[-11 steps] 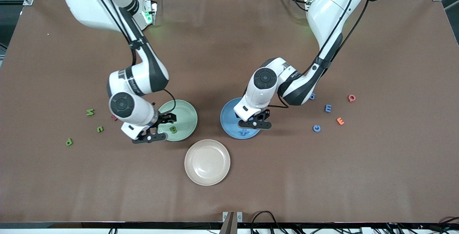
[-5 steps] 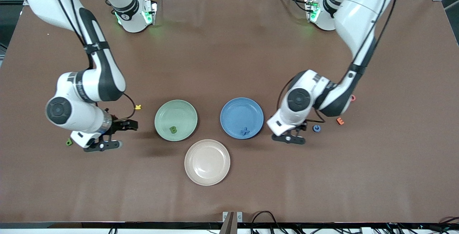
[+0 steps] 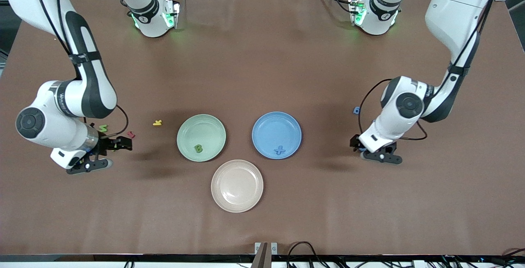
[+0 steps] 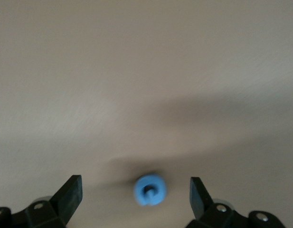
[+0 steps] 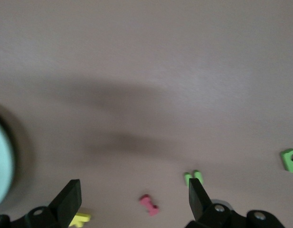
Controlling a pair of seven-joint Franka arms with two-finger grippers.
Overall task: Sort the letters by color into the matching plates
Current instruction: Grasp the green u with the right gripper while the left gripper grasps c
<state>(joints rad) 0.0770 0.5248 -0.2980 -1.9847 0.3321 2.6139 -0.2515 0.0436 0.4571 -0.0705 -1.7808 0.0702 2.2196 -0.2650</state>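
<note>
Three plates sit grouped mid-table so either arm can reach them: the green plate (image 3: 201,137) toward the right arm's end, the blue plate (image 3: 276,135) toward the left arm's end, and a beige-pink plate (image 3: 237,185) nearer the front camera, which takes no part in the sort. Each coloured plate holds one matching piece — a green letter (image 3: 198,148) and a blue cross-shaped letter (image 3: 279,150).

Both arms have swung out to the loose piles, probably each to fetch another piece. The left gripper (image 3: 379,153) hangs with its fingers spread wide and empty over a round blue letter (image 4: 150,188), lined up between them; another blue letter (image 3: 357,110) lies farther from the camera.

The right gripper (image 3: 100,155) is likewise spread and empty, over the scattered pieces at its end: two green letters (image 5: 193,177) (image 5: 290,159) show in its wrist view, plus one red letter (image 5: 149,204) and one yellow letter (image 3: 157,122) — others may be hidden beneath the arms.
</note>
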